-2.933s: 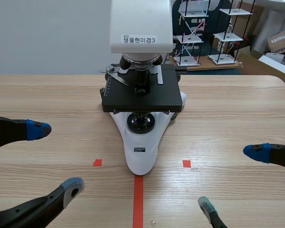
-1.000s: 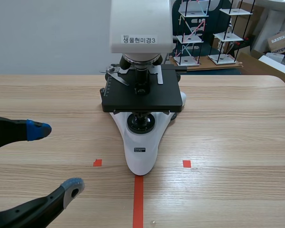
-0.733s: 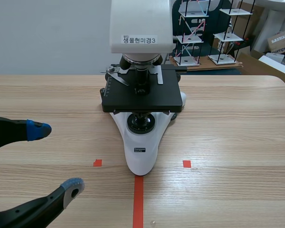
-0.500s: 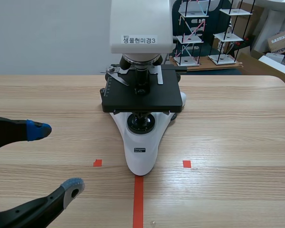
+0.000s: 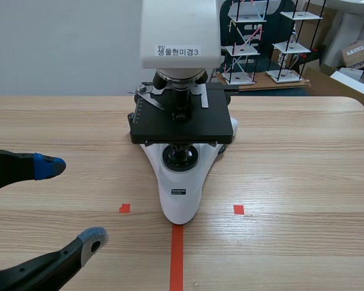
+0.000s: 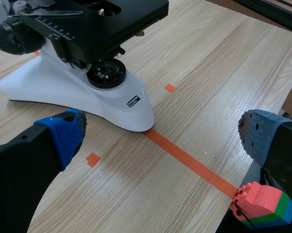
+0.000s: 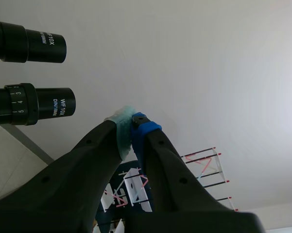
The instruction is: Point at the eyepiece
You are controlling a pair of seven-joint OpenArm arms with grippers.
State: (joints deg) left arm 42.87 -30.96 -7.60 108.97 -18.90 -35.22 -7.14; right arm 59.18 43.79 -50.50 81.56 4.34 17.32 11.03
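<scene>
My right gripper [image 7: 132, 125] is raised beside the microscope [image 5: 180, 130], fingers pressed together on nothing, tips just short of the lower eyepiece [image 7: 43, 103]. That is a matte black tube with a knurled, numbered ring. I'd aim the tip squarely at its end and avoid nudging it. My left gripper [image 5: 69, 202] rests low, fingers apart.

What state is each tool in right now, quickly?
Left tool: open, holding nothing.
Right tool: shut, pads together, holding nothing, its tip close to the eyepieces.
</scene>
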